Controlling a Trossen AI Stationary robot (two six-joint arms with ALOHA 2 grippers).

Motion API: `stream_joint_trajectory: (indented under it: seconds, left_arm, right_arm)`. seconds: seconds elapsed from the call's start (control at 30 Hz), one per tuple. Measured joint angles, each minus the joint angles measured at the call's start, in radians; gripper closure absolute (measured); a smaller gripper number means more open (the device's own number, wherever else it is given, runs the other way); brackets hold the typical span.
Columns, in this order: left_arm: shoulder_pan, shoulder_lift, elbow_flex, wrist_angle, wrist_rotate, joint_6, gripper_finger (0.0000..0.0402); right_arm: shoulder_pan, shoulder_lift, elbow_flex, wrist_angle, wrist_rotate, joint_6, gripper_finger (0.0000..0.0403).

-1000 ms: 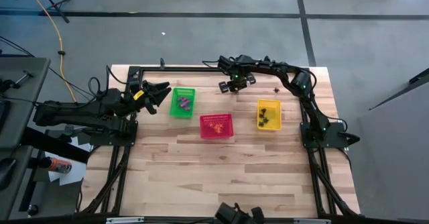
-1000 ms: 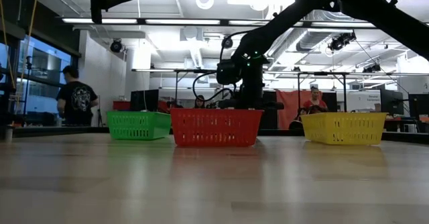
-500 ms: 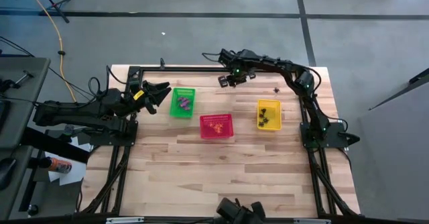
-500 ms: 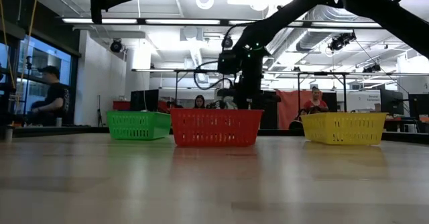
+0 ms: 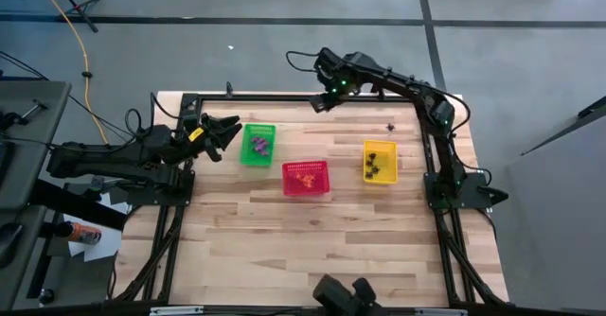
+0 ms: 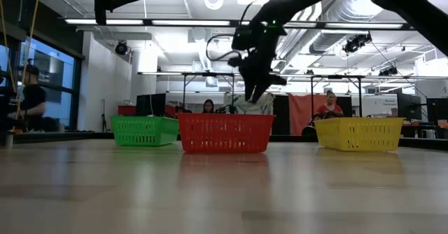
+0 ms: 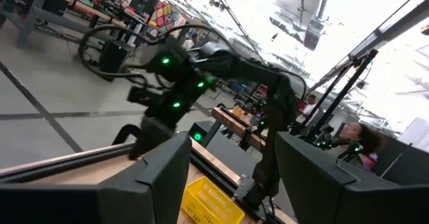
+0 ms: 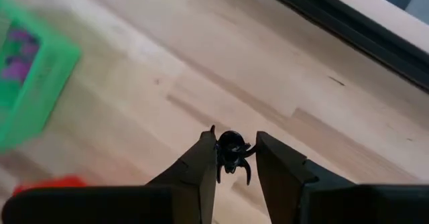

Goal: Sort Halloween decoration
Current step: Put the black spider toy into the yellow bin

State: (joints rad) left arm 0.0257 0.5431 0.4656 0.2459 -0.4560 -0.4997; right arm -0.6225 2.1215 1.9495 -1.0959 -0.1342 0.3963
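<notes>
My right gripper (image 5: 323,101) hangs high over the table's far edge, shut on a tiny black spider-shaped trinket (image 8: 231,147); the low view shows it raised (image 6: 250,94) behind the red basket. My left gripper (image 5: 227,132) waits open in the air just left of the green basket (image 5: 258,144), which holds purple trinkets. The red basket (image 5: 306,178) holds orange ones and the yellow basket (image 5: 380,161) holds black ones. One small dark trinket (image 5: 390,127) lies on the wood beyond the yellow basket. My right gripper pinches the black spider trinket by its round body (image 8: 232,143) between the free ends of its two fingers (image 8: 201,158). Its thin legs stick out below and beside the fingers. The fingers slant down from above, and the trinket is lifted clear of the table.
The three mesh baskets stand in a loose row across the table's middle, green at left, red, yellow at right. A dark frame rail (image 5: 256,96) runs along the far edge. Bare wood (image 5: 312,250) fills the near half. People show in the room behind.
My right gripper has risen well above the table and drifted toward the far edge and slightly left, tipping as it went, with the black trinket carried between its fingers. The left arm has kept still.
</notes>
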Motion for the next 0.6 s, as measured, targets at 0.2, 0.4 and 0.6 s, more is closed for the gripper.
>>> stream_joint_trajectory:
  seconds: [0.2,0.4,0.6]
  left_arm:
    - [0.0,0.0,0.0,-0.004,-0.015,0.021,0.0195]
    - [0.0,0.0,0.0,-0.018,-0.029,-0.081,0.0195]
    - [0.0,0.0,0.0,-0.023,-0.028,-0.169,0.0195]
  right_arm:
    - [-0.003,-0.089,0.0,-0.083,-0.02,-0.166,0.0311]
    - [-0.004,-0.174,0.0,-0.166,-0.026,-0.292,0.0311]
    - [0.019,-0.247,0.0,-0.302,-0.033,-0.323,0.0311]
